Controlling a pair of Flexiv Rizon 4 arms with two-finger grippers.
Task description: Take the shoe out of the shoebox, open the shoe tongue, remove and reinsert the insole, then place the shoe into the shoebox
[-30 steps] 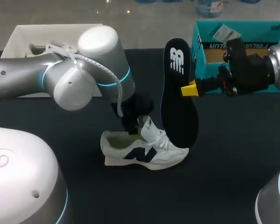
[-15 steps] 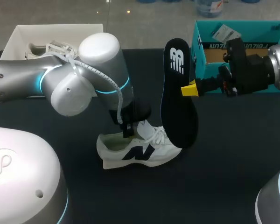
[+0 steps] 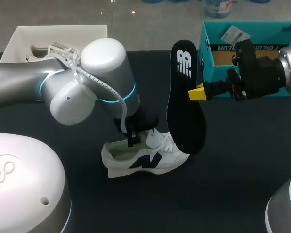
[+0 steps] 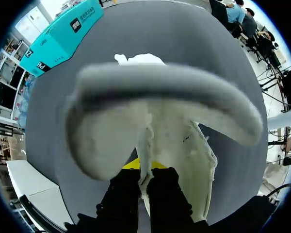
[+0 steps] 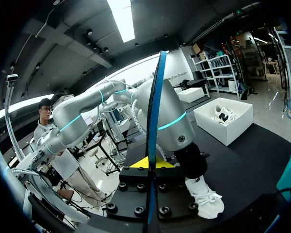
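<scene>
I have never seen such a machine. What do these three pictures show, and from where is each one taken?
It is a robot with two arms at a dark table. One picture looks down from above; the two round ones come from cameras on the wrists. The left gripper pinches the white shoe at its opening, mid-table. The right gripper holds the dark insole upright, its lower end near the shoe's toe. A teal box and a white box stand at the far edge.

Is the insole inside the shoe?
No, the right gripper holds the insole upright in the air, outside the shoe.
</scene>
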